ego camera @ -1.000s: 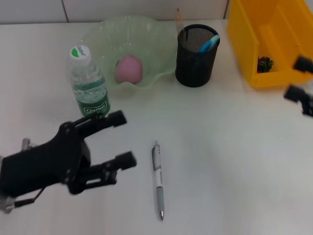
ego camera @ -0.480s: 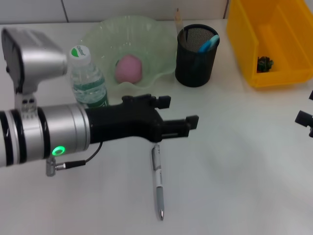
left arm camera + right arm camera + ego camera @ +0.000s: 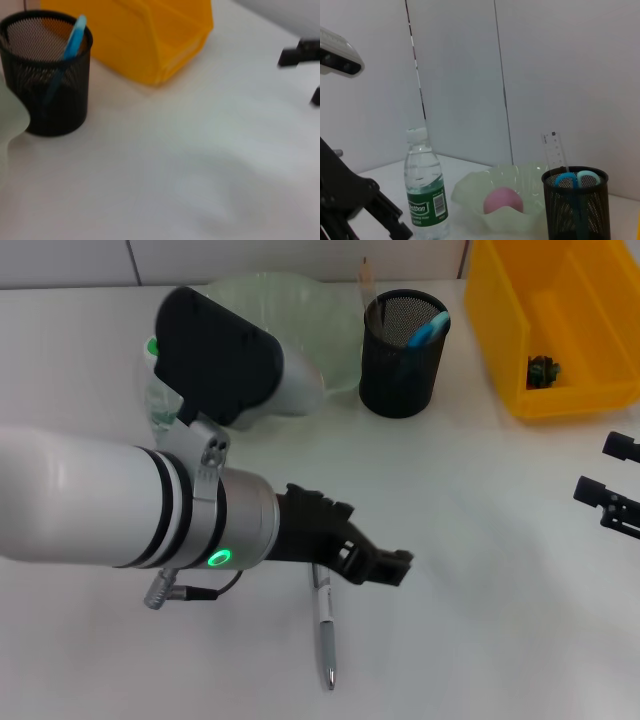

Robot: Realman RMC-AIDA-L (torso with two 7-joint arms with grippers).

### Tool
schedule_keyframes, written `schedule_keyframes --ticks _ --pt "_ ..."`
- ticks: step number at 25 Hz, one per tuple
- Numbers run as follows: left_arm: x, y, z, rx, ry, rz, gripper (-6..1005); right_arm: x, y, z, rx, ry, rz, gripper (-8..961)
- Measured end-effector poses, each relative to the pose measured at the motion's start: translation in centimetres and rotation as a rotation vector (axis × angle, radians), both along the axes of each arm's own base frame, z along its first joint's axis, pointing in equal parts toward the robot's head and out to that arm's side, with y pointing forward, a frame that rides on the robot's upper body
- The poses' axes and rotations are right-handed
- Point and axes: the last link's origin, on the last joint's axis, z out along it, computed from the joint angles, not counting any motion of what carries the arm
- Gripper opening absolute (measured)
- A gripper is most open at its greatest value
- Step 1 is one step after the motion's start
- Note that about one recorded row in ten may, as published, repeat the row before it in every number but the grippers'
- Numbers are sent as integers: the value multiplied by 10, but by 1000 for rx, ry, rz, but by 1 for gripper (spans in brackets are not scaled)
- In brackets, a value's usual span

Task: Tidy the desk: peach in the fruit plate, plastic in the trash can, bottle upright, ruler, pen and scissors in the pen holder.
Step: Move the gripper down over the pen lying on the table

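Note:
A silver pen (image 3: 324, 628) lies on the white table, its upper end under my left gripper (image 3: 372, 540), which hangs open just above it. The black mesh pen holder (image 3: 403, 340) (image 3: 47, 80) (image 3: 575, 206) holds blue-handled scissors (image 3: 430, 328) (image 3: 73, 44) (image 3: 576, 178) and a ruler (image 3: 364, 274) (image 3: 554, 150). A pink peach (image 3: 503, 200) rests in the green fruit plate (image 3: 325, 315) (image 3: 470, 186). The bottle (image 3: 425, 190) stands upright beside the plate. In the head view my left arm hides the peach and most of the bottle. My right gripper (image 3: 612, 475) (image 3: 305, 55) is open at the table's right edge.
A yellow bin (image 3: 560, 320) (image 3: 145, 35) stands at the back right with a small dark object (image 3: 543, 370) inside. Bare white table (image 3: 480, 540) lies between the pen and the right gripper. A wall runs behind the desk.
My left arm has swung in from the left across the table and its gripper has come down over the pen's upper end, covering peach and bottle. The right gripper has shifted slightly.

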Motion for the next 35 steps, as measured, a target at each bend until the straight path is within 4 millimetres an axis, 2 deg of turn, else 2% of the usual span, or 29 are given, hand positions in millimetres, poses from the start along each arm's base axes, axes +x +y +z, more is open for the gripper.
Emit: schedule_keyframes --ticks 4,12,26,35 --pt "-13 5 -5 2 72 -2 829 -2 3 -3 -5 10 3 700" --pt "-25 14 -17 -33 148 -7 828 -3 8 -8 -11 23 -4 699" --pt "-35 17 -29 -83 226 -17 829 -5 11 -11 -15 29 -7 698" --pt "-36 18 -30 -89 261 -31 829 -5 11 -12 -17 34 -9 697"
